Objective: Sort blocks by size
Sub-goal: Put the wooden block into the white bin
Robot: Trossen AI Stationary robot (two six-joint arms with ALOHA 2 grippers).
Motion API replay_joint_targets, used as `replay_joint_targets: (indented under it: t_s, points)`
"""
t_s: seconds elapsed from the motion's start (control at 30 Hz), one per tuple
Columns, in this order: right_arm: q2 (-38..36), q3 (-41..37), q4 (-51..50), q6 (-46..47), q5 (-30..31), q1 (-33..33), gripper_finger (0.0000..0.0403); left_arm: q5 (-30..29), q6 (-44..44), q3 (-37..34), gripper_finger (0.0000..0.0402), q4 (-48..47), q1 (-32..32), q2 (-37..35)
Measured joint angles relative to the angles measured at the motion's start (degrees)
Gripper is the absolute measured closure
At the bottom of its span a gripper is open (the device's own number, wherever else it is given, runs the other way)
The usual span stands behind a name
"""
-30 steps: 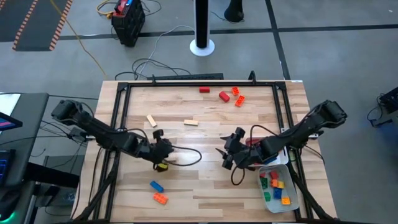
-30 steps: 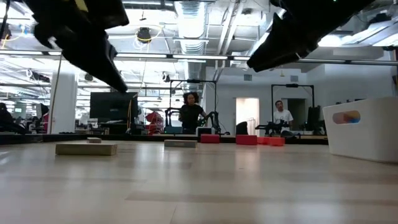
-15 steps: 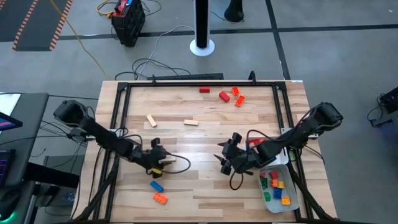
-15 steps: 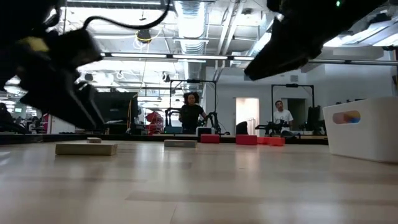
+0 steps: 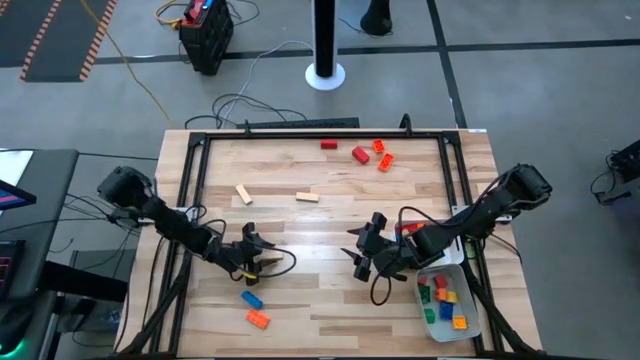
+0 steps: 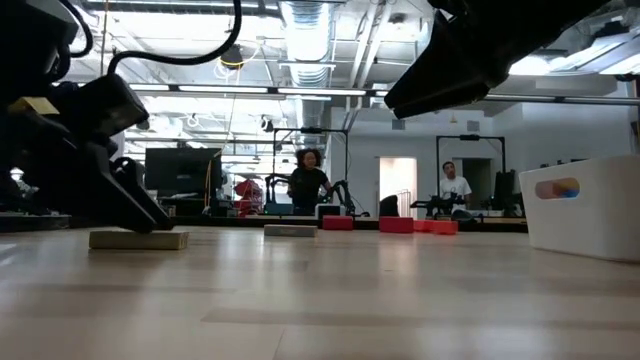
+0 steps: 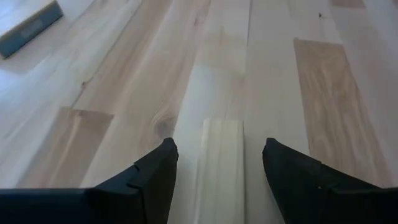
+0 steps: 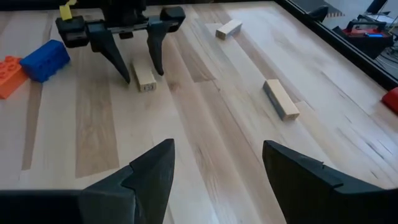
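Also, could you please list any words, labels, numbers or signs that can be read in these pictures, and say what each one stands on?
None can be read.
Tan block between the left gripper's fingers: a dark mark on its end, too small to read.
White tray: a coloured oval sticker, no letters legible.
Monitors in the room behind: too blurred.

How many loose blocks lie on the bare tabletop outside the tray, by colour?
Tan blocks: 3
Orange blocks: 3
Red blocks: 2
Blue block: 1
Total: 9, leaving out a half-hidden red patch.
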Motion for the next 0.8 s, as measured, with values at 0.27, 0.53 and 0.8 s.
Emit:
replay_joint_targets:
  t_s: [0.27, 0.53, 0.8]
  points:
    - [0.0, 0.0, -0.2, 0.0, 0.0, 0.0, 0.0129, -0.4, 0.3, 0.3, 0.0175, 8.9, 0.6, 8.2]
    - [0.0, 0.0, -0.2, -0.5, 0.0, 0.0, 0.0129, 1.0, -0.1, 0.3, 0.0214, 9.6, 2.7, 8.8]
    - [0.0, 0.0, -0.2, -1.2, 0.0, 0.0, 0.0129, 8.0, -2.6, 0.4, 0.0304, 7.2, 6.8, 8.7]
